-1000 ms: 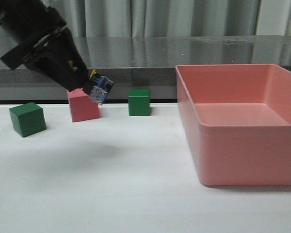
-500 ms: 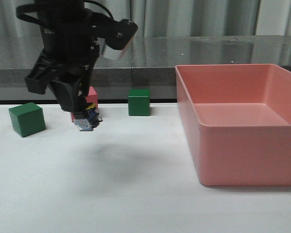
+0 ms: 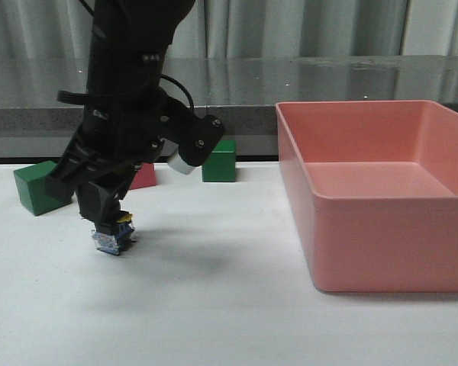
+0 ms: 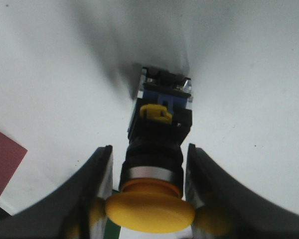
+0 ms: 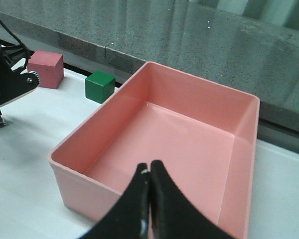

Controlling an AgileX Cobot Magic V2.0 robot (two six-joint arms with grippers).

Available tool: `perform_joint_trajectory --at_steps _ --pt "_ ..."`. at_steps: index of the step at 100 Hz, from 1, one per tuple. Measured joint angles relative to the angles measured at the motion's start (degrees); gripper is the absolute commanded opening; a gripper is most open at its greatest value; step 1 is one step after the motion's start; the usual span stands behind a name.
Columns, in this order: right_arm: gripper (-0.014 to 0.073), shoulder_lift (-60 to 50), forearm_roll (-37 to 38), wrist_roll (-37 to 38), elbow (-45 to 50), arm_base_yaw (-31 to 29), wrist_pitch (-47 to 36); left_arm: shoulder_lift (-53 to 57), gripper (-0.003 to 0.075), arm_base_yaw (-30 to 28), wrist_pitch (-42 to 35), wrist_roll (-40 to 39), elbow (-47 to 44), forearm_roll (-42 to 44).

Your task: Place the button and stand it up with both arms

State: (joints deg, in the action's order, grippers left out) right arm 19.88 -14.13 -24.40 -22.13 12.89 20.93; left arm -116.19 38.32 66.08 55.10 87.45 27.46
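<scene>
My left gripper [image 3: 107, 221] points straight down and is shut on the button [image 3: 113, 236]. The button hangs cap up, and its clear-blue base is at or just above the white table, left of centre. In the left wrist view the fingers [image 4: 97, 169] flank the yellow cap and black body of the button [image 4: 157, 144], and the blue contact block points at the table. My right gripper [image 5: 150, 169] is shut and empty, and hovers over the pink bin [image 5: 89, 130]. It does not show in the front view.
The pink bin [image 3: 382, 244] fills the right side of the table. Behind my left arm stand a green cube [image 3: 32, 189], a pink cube [image 3: 145, 177] and a second green cube [image 3: 223, 162]. A grey ledge runs along the back.
My left arm has swung from tilted to vertical. It has carried the button forward and down, from in front of the pink cube to table level.
</scene>
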Motion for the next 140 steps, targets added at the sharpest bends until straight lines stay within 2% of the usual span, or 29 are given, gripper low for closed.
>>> perform_joint_trajectory --at_steps 20,27,36,53,58,62,86,106,120,130,140 --pt "-0.0113 0.0 0.0 0.0 0.0 0.0 0.0 0.0 -0.0013 0.0 0.1 0.0 0.1 -0.2" --pt "-0.0113 0.0 0.0 0.0 0.0 0.0 0.0 0.0 0.0034 0.0 0.1 0.0 0.3 -0.8" --pt "-0.0113 0.0 0.0 0.0 0.0 0.0 0.0 0.0 0.0176 0.0 0.1 0.0 0.3 -1.6" --pt "-0.0113 0.0 0.0 0.0 0.0 0.0 0.0 0.0 0.0596 0.0 0.1 0.0 0.4 -2.7" --pt "-0.0113 0.0 0.0 0.0 0.0 0.0 0.0 0.0 0.067 0.0 0.1 0.0 0.4 -2.7" --pt "-0.0113 0.0 0.0 0.0 0.0 0.0 0.0 0.0 0.0697 0.0 0.1 0.0 0.4 -2.7" --pt "-0.0113 0.0 0.0 0.0 0.0 0.0 0.0 0.1 0.0636 0.0 2.5 -1.0 0.4 1.5" --pt "-0.0113 0.0 0.0 0.0 0.0 0.0 0.0 3.6 0.0563 -3.1 2.9 -9.8 3.0 1.9" --pt "-0.0113 0.0 0.0 0.0 0.0 0.0 0.0 8.9 0.051 -9.3 3.1 -13.8 3.9 -2.1" --pt "-0.0113 0.0 0.0 0.0 0.0 0.0 0.0 13.3 0.0456 -16.4 3.6 -14.4 3.9 -9.9" --pt "-0.0113 0.0 0.0 0.0 0.0 0.0 0.0 18.0 0.0447 -24.7 4.0 -14.6 3.9 -18.8"
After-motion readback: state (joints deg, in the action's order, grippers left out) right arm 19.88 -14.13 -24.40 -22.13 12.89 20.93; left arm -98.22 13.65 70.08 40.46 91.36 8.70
